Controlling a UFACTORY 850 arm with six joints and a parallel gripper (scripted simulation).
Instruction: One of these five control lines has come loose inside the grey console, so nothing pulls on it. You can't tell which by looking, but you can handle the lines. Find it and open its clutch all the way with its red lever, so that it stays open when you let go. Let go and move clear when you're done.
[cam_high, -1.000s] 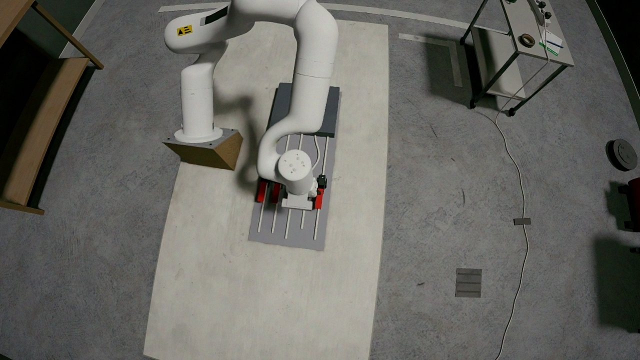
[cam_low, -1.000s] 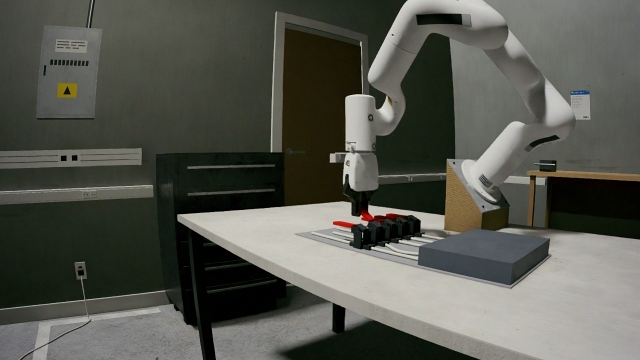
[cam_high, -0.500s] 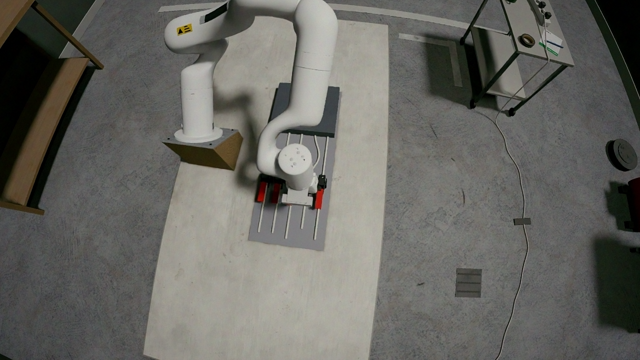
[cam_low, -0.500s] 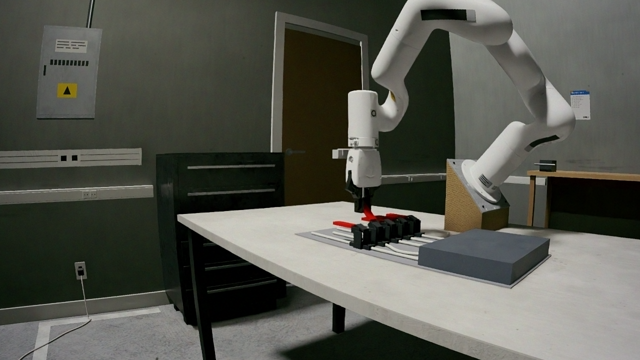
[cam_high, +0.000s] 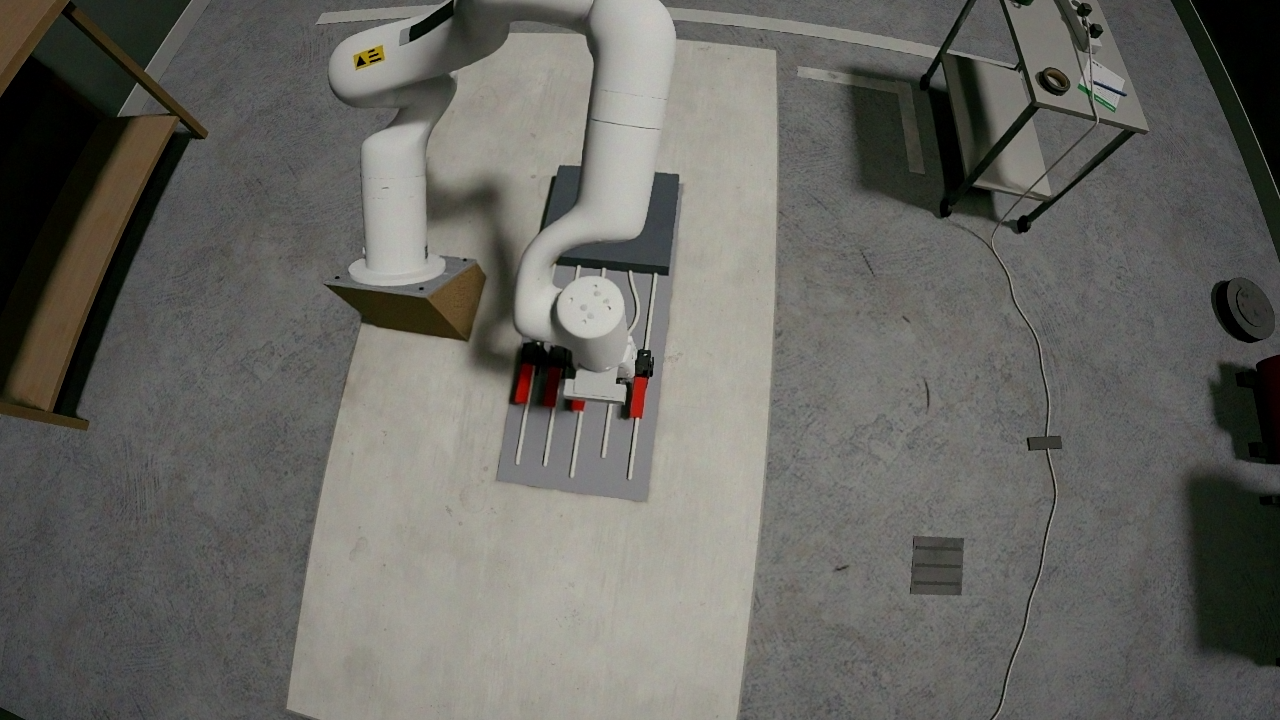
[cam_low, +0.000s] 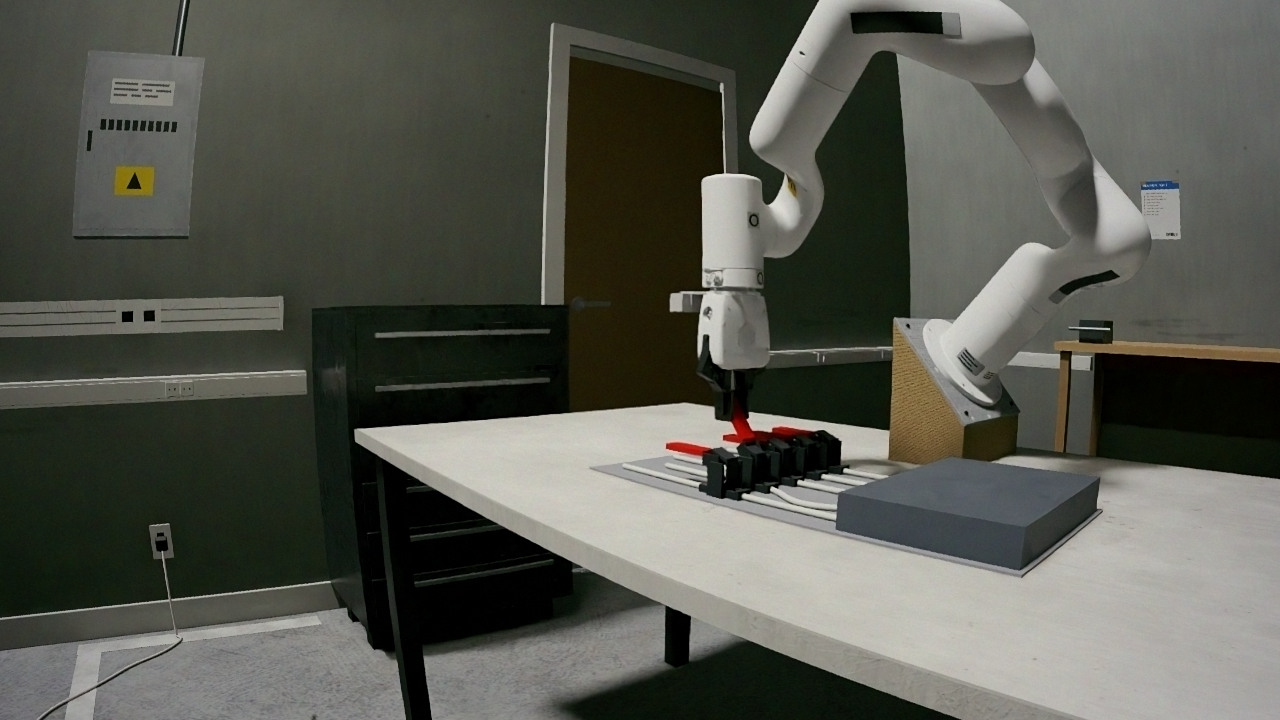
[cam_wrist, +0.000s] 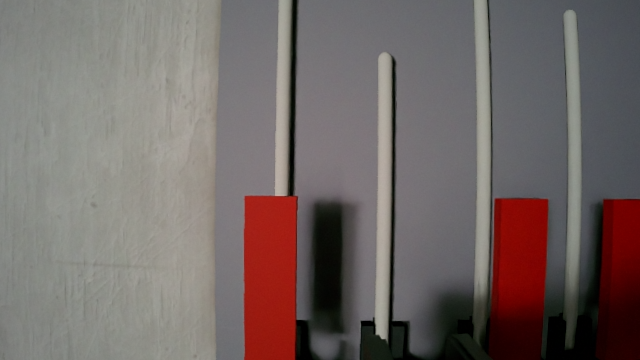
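The grey console (cam_high: 613, 219) sits at the far end of a grey baseplate (cam_high: 581, 447). Five white lines (cam_high: 575, 438) run from it through black clutches (cam_low: 769, 465) with red levers (cam_high: 520, 385). My gripper (cam_low: 733, 402) points straight down over the clutch row and is shut on one red lever (cam_low: 739, 426), which it holds tilted up. In the overhead view my wrist (cam_high: 590, 326) hides that lever. In the wrist view the shorter line (cam_wrist: 384, 190) runs into its clutch (cam_wrist: 390, 344) with no lever lying over it. Flat levers (cam_wrist: 270, 275) lie on the neighbouring lines. That line bows behind the clutches (cam_high: 633, 300).
The arm's wedge base (cam_high: 407, 295) stands at the table's left edge beside the console. A black drawer cabinet (cam_low: 438, 447) is behind the table. A trolley (cam_high: 1038, 98) and a cable (cam_high: 1042, 376) are on the floor to the right.
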